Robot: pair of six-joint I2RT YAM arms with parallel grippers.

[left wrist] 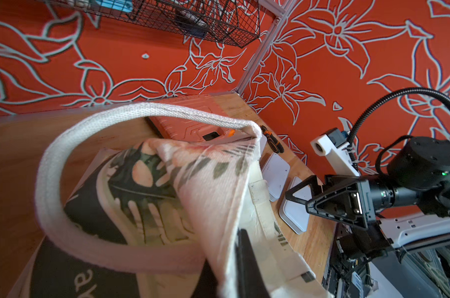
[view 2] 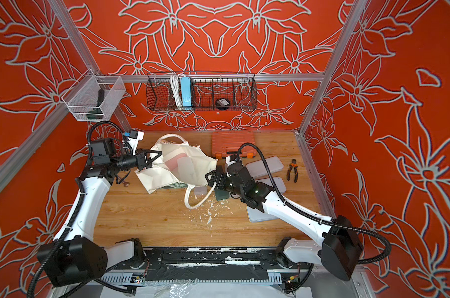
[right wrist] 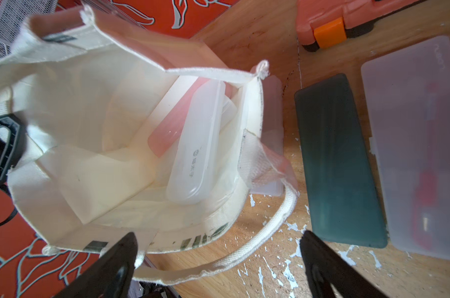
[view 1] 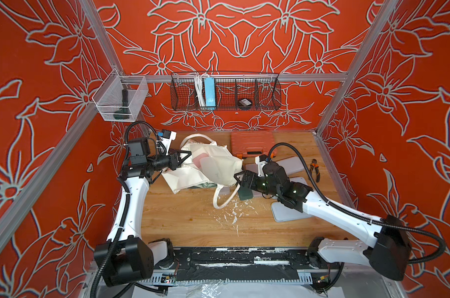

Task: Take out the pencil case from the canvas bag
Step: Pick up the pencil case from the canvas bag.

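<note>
Two grippers meet at the canvas bag (view 1: pixel 213 170), which lies slumped on the wooden table (view 1: pixel 193 222) with its mouth turned toward the right arm. At the bag's left edge, the left gripper (view 1: pixel 185 156) is clamped tight on the rim cloth, lifting it so the mouth gapes.

Inside the bag, a translucent white pencil case (right wrist: pixel 195 152) lies uppermost, across a pink case (right wrist: pixel 164 136). At the bag's mouth, the right gripper (view 1: pixel 240 178) is spread wide and empty, above the bag's loose handle (right wrist: pixel 270 240).

To reach well, I judge it should enter over the lower rim, clear of that handle. It should then straddle the white case across its narrow width and close firmly, since the plastic looks slippery. Right of the bag, a dark green case (right wrist: pixel 340 165) and a frosted case (right wrist: pixel 414 144) lie out.

The white case bears a small round logo and a few dark characters I cannot read. Of the bag's lettering (left wrist: pixel 82 281), only a lower-case "a" and part of the next letter show. The frosted case's faint embossed word stays unclear.
</note>
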